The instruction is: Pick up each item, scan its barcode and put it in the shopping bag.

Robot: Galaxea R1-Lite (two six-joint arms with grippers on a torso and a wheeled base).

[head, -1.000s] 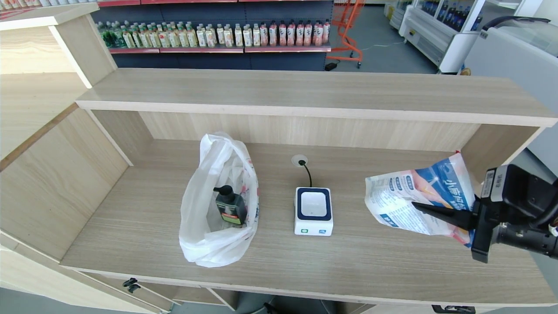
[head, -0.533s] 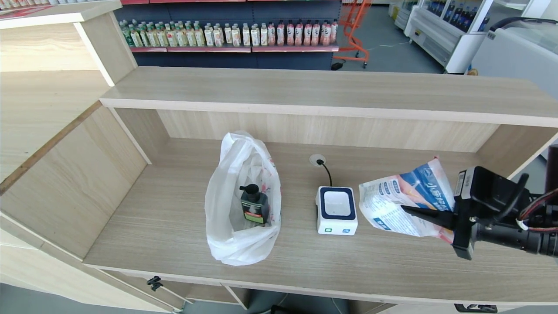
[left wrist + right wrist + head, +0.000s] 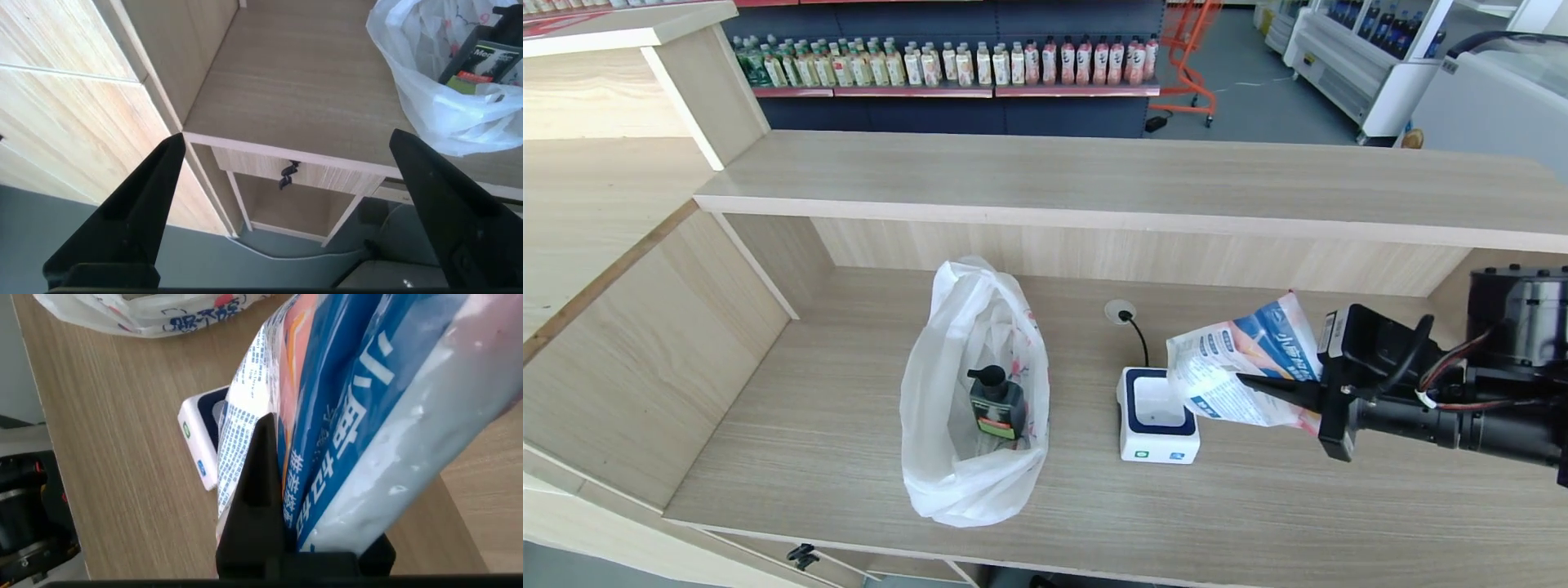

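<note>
A blue and white pouch hangs in the air with my right gripper shut on its lower edge. Its left end overlaps the right rim of the white scanner with the dark blue frame. In the right wrist view the pouch stands between the fingers, with the scanner beyond. The white shopping bag stands open left of the scanner, a dark pump bottle inside. My left gripper is open, low by the counter's front left corner, apart from the bag.
The counter has a raised back shelf and a side wall on the left. A black cable runs from the scanner to a hole at the back. A drawer handle sits under the counter's front edge.
The head camera has shifted. My right gripper has carried the pouch left, from well right of the scanner to overlapping its right rim. Bag and bottle stay put.
</note>
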